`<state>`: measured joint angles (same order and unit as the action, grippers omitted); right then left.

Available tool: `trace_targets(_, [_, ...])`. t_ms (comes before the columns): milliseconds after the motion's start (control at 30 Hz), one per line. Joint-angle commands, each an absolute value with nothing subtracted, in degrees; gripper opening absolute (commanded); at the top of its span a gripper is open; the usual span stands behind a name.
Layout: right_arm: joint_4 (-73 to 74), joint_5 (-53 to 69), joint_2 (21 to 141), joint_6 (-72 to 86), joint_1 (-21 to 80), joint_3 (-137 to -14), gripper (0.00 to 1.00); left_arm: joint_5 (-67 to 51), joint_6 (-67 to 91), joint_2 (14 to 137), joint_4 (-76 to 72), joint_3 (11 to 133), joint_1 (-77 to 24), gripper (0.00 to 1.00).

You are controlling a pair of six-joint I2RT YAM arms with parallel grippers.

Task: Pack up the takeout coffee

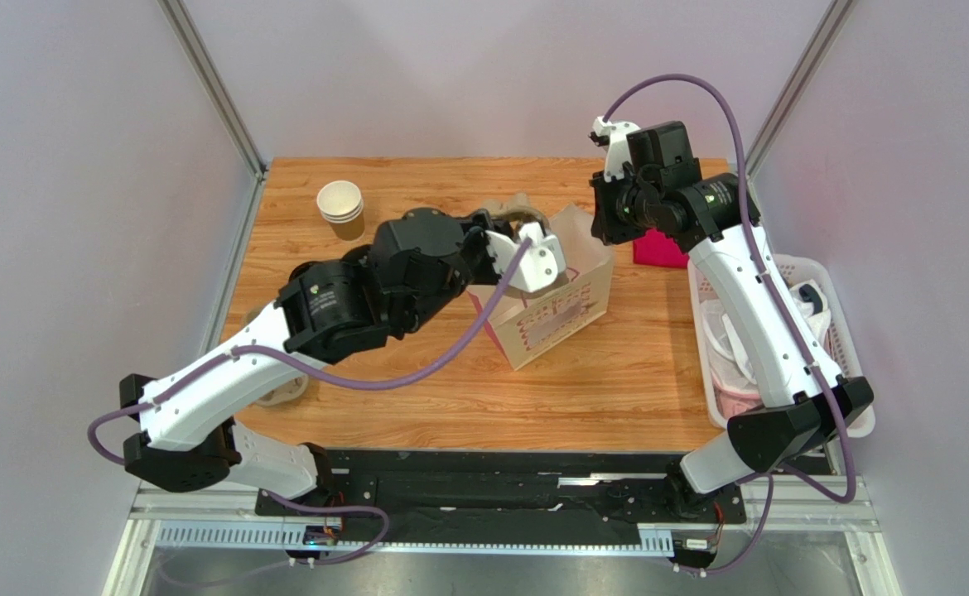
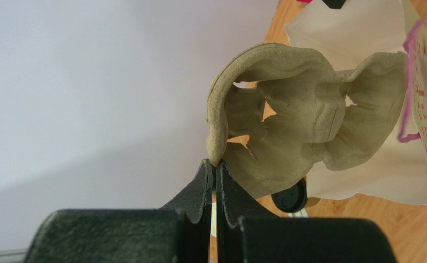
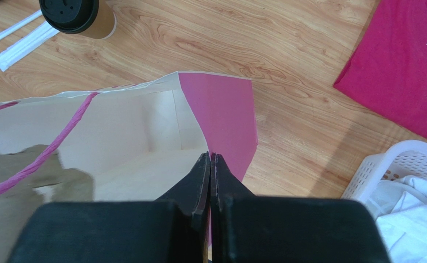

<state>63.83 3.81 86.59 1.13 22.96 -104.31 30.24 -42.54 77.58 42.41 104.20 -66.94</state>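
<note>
The takeout coffee [image 3: 77, 15], a brown cup with a black lid, stands on the table left of the bag. Only its lid [image 2: 290, 197] shows in the left wrist view, and it is hidden under my left arm in the top view. My left gripper [image 1: 502, 243] [image 2: 214, 163] is shut on the rim of the grey pulp cup carrier [image 2: 298, 120] [image 1: 522, 226] and holds it over the open cream paper bag [image 1: 564, 311] [image 2: 364, 33]. My right gripper [image 1: 604, 224] [image 3: 210, 156] is shut on the bag's pink side edge [image 3: 221, 120] and holds the mouth open.
A stack of lidless paper cups [image 1: 340, 203] stands at the back left. A pink shirt [image 1: 659, 251] [image 3: 402, 60] lies right of the bag. A white basket [image 1: 853, 325] [image 3: 385, 164] of clothes sits at the table's right edge. White wrapped straws [image 3: 18, 41] lie by the coffee.
</note>
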Motion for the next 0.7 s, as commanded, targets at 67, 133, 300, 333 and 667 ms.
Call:
trace_targets(67, [62.4, 8.9, 85.0, 2.5, 23.3, -104.7, 0.00, 33.3, -54.3, 73.2, 29.3, 97.7, -70.4, 0.00])
trace_targets(133, [62.8, 12.3, 85.0, 1.4, 23.4, -104.7, 0.00, 32.1, -55.3, 72.6, 29.0, 96.6, -71.0, 0.00])
trace_targets(300, [66.6, 18.1, 87.8, -4.5, 23.6, -108.7, 0.00, 29.2, -60.2, 70.8, 27.4, 92.3, -73.7, 0.00])
trace_targets(333, [66.8, 17.2, 88.2, -4.6, 23.7, -109.3, 0.00, 30.3, -61.8, 70.5, 26.6, 91.6, -74.1, 0.00])
trace_targets(667, [66.5, 9.5, 90.1, -4.6, 25.9, -109.7, 0.00, 31.6, -75.0, 69.5, 19.9, 87.6, -80.2, 0.00])
